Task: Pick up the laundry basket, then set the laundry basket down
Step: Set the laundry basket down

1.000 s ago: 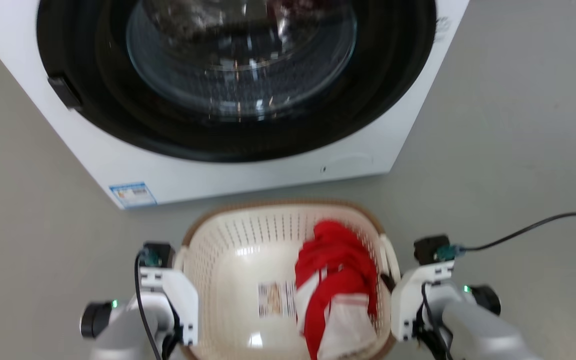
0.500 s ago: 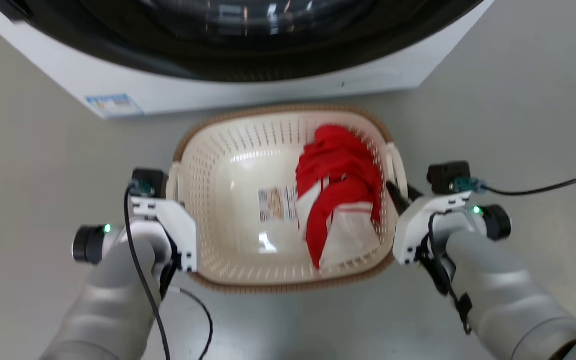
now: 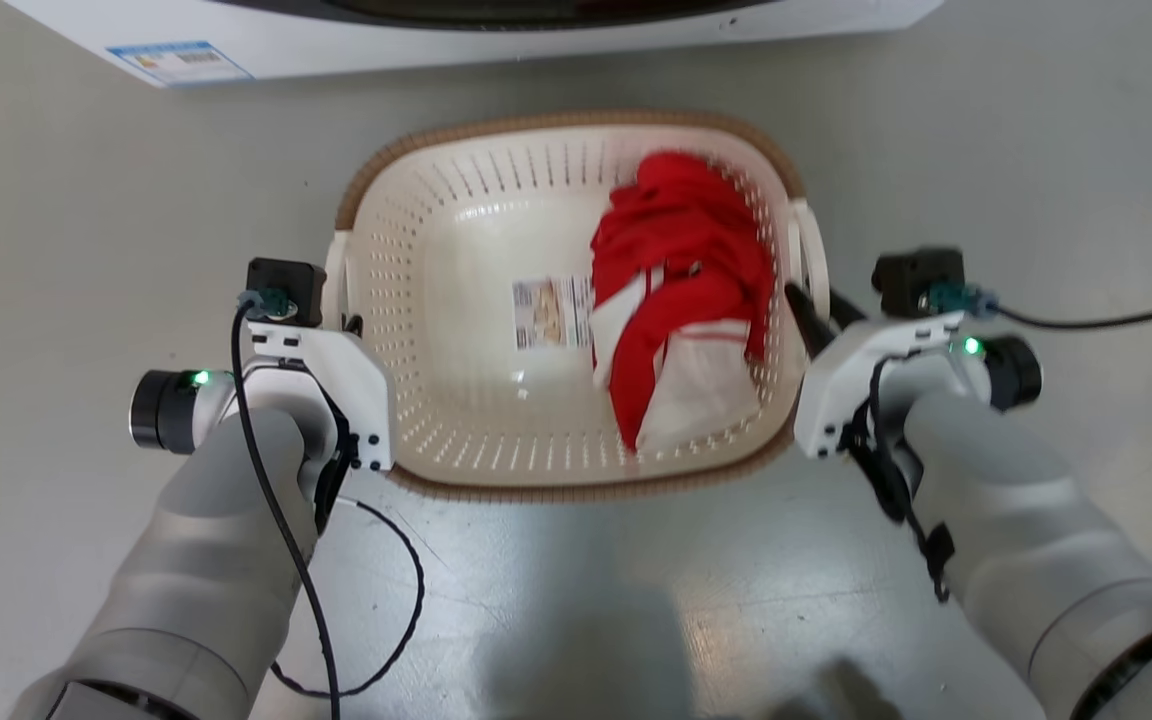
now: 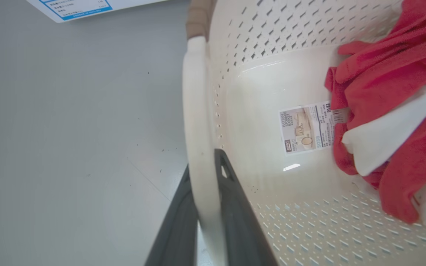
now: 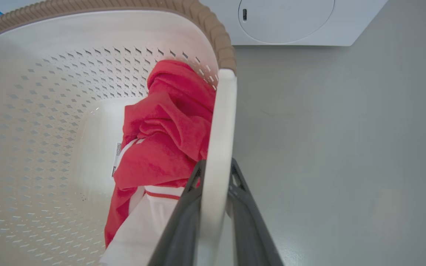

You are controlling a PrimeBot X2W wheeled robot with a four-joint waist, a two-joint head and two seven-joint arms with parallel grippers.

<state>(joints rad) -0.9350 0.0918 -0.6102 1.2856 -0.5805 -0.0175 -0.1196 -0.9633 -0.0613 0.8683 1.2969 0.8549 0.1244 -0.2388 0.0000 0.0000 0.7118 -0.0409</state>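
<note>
The laundry basket [image 3: 466, 230] is cream-white with perforated sides and a brown woven-look rim [image 3: 556, 122], and it sits between my two arms. A red and white garment [image 3: 676, 270] lies in its right half beside a paper label [image 3: 548, 312]. My left gripper [image 3: 344, 322] is shut on the basket's left white handle [image 4: 197, 111], one dark finger [image 4: 240, 218] on each side. My right gripper [image 3: 816, 302] is shut on the right handle [image 5: 218, 122] in the same way. Whether the basket is off the floor I cannot tell.
The white washing machine [image 3: 436, 40] stands just beyond the basket, its base along the top edge. Grey floor [image 3: 1036, 150] lies on both sides. A black cable [image 3: 1096, 322] trails right from my right wrist, and another [image 3: 406, 600] loops on the floor near my left forearm.
The camera has tilted down, so the washing machine's door has slid out of the top and more of my forearms shows. Both grippers stay shut on the handles.
</note>
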